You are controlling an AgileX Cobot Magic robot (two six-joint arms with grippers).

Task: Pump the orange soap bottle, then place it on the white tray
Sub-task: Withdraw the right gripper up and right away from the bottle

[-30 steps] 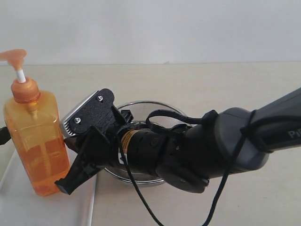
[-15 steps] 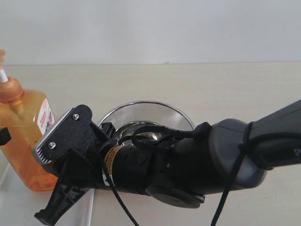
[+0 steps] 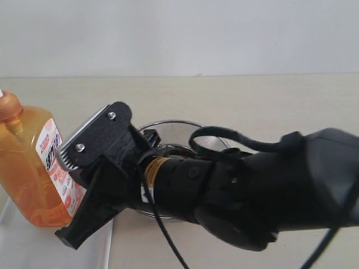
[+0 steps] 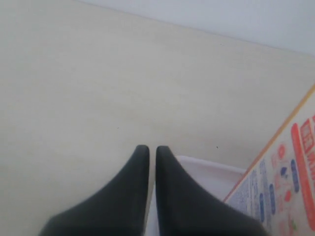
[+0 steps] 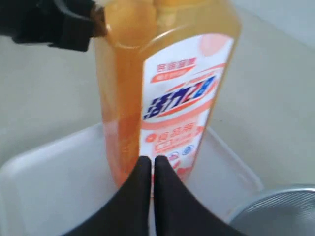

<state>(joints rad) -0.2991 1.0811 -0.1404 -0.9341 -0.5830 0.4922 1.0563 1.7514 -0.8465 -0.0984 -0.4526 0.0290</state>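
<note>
The orange soap bottle [image 3: 25,174] stands upright on the white tray [image 3: 33,246] at the far left, its label turned toward the right arm. The pump head is cut off by the exterior view's edge. My right gripper [image 3: 72,236] hovers over the tray's near part. In the right wrist view it [image 5: 150,160] is shut and empty, just in front of the bottle's [image 5: 167,88] lower label above the tray [image 5: 54,182]. My left gripper [image 4: 148,148] is shut over the table beside the tray's rim [image 4: 206,172], with the bottle's label [image 4: 290,182] to one side.
A round steel mesh bowl [image 3: 179,131] sits mid-table behind the right arm, right beside the tray; its rim [image 5: 280,209] shows in the right wrist view. A dark part of the left arm [image 5: 54,24] sits by the bottle's shoulder. Beige tabletop lies beyond.
The bottle has shifted left and turned, so its label now faces the right arm and its pump head has left the view. The right gripper dipped toward the tray, then rose slightly.
</note>
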